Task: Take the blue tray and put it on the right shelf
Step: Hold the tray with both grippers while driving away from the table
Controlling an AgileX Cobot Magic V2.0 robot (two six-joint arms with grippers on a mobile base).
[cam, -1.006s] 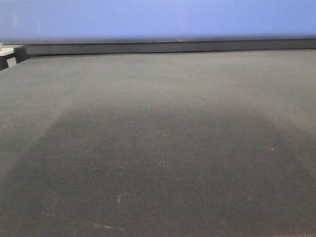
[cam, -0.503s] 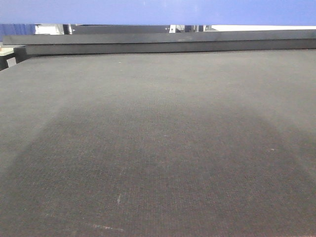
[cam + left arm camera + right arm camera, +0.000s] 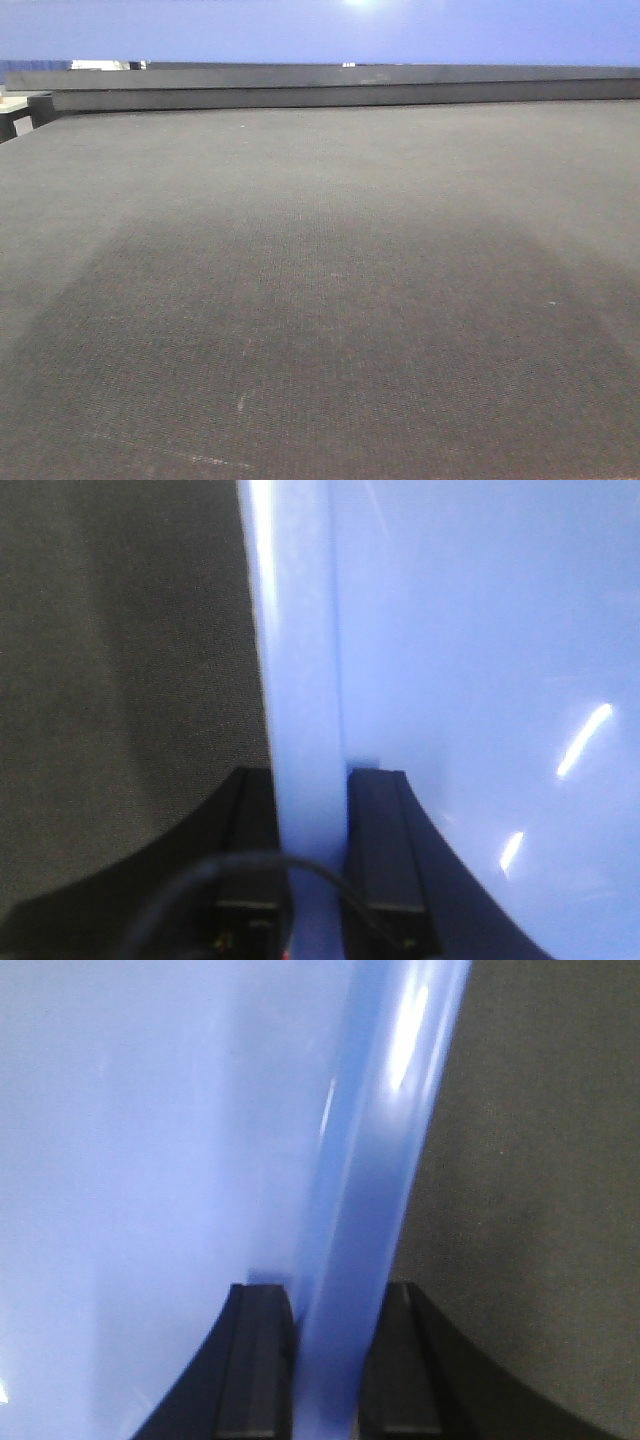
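The blue tray [image 3: 320, 30] hangs above the dark table as a wide glossy periwinkle band along the top of the front view. In the left wrist view its rim [image 3: 295, 660] runs upright between the black fingers, and my left gripper [image 3: 314, 776] is shut on it, with the tray's smooth surface [image 3: 480, 630] to the right. My right gripper [image 3: 330, 1290] is shut on the opposite rim [image 3: 370, 1140], with the tray's surface [image 3: 120, 1110] spreading left. The right shelf is out of view.
A dark fabric-topped table [image 3: 320, 280] fills the front view and lies under both wrists [image 3: 120, 630] [image 3: 540, 1160]. A black rail [image 3: 320, 88] runs along its far edge. A small pale object [image 3: 15, 100] sits at the far left corner.
The tray's lower edge rose in the front view, opening a gap over the far rail, then dipped slightly; a thin gap remains at the left.
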